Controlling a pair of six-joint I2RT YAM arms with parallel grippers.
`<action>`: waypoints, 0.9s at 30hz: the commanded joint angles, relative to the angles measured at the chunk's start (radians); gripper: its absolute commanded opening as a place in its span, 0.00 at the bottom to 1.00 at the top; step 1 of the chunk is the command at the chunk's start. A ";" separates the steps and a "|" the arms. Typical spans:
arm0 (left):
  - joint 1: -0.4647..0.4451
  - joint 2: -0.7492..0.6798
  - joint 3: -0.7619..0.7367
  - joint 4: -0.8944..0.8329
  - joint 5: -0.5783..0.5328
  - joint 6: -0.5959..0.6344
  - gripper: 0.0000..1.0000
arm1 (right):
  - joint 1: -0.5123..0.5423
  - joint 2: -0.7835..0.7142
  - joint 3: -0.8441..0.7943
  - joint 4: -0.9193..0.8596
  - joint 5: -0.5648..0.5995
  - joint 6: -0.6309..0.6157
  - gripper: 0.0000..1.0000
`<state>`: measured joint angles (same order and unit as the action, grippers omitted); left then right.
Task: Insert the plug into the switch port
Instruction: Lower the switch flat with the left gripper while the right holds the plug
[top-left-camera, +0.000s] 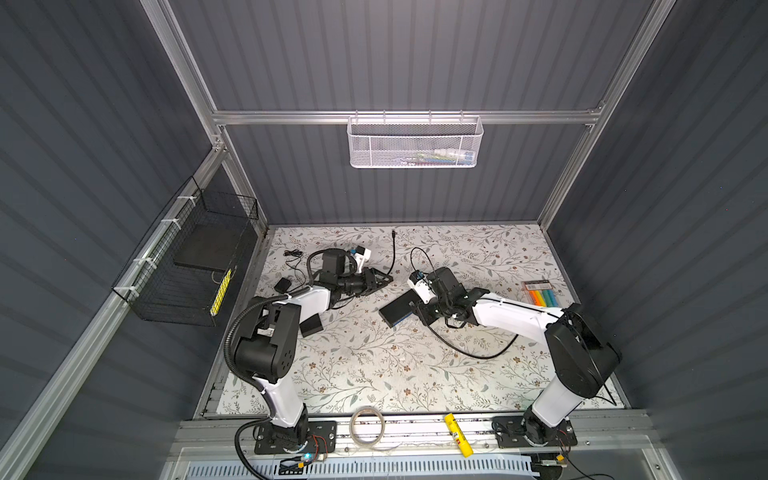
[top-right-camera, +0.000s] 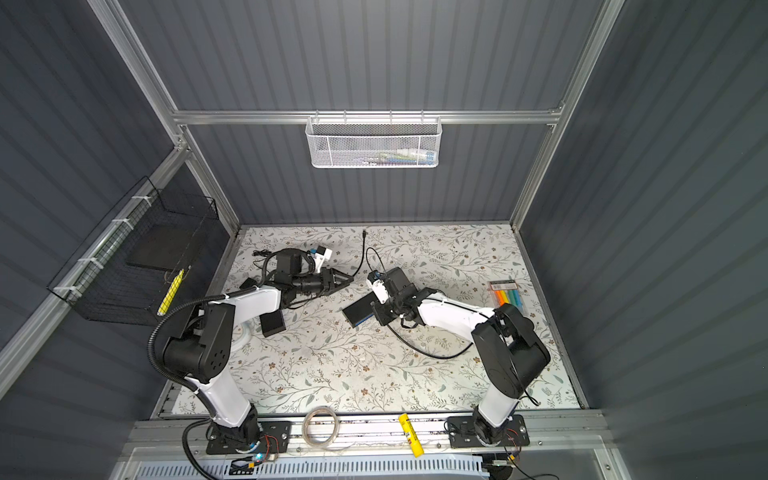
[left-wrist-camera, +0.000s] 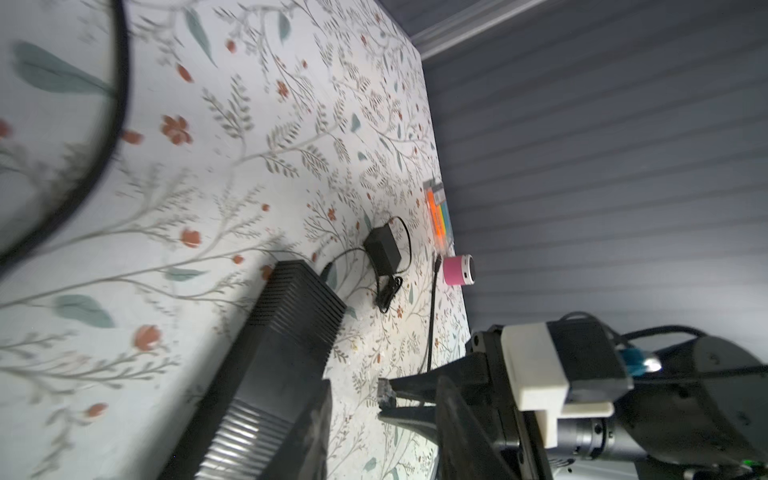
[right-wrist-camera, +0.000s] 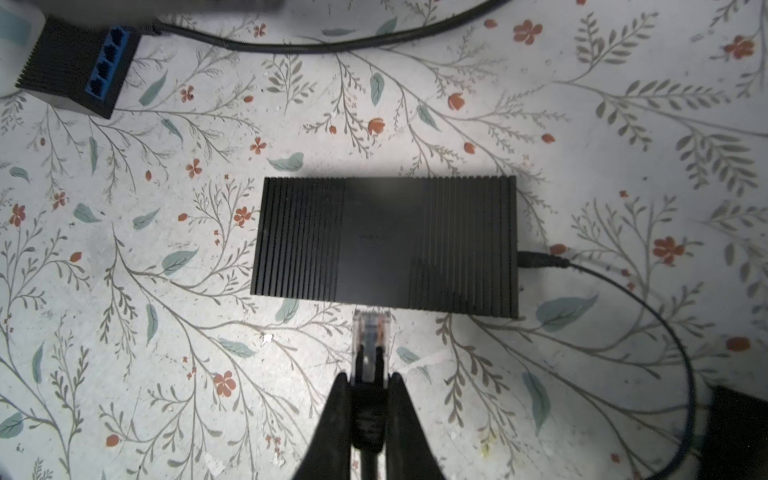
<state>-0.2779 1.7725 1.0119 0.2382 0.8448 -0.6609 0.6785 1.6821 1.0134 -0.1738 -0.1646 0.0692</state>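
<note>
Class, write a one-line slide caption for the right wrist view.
Right gripper holds a clear plug pointing at the black switch on the floral table.

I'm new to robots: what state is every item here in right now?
flat black ribbed switch: lying flat, thin black lead plugged into one end.
clear plastic plug: gripped, at that switch's edge, not yet inserted.
right gripper: shut on the plug.
small black box with blue ports: one cable plugged in, four ports empty.
left gripper: open, empty.
</note>
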 joint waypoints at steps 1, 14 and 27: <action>-0.017 0.012 0.045 -0.173 -0.062 0.130 0.39 | 0.014 0.019 -0.013 -0.067 0.024 -0.027 0.00; -0.099 0.187 0.165 -0.302 -0.165 0.260 0.39 | 0.050 0.125 0.031 -0.105 0.071 -0.033 0.00; -0.126 0.272 0.255 -0.423 -0.227 0.357 0.40 | 0.050 0.190 0.101 -0.120 0.091 -0.037 0.00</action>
<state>-0.3923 2.0224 1.2350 -0.1299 0.6323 -0.3492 0.7265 1.8534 1.0836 -0.2665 -0.0883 0.0425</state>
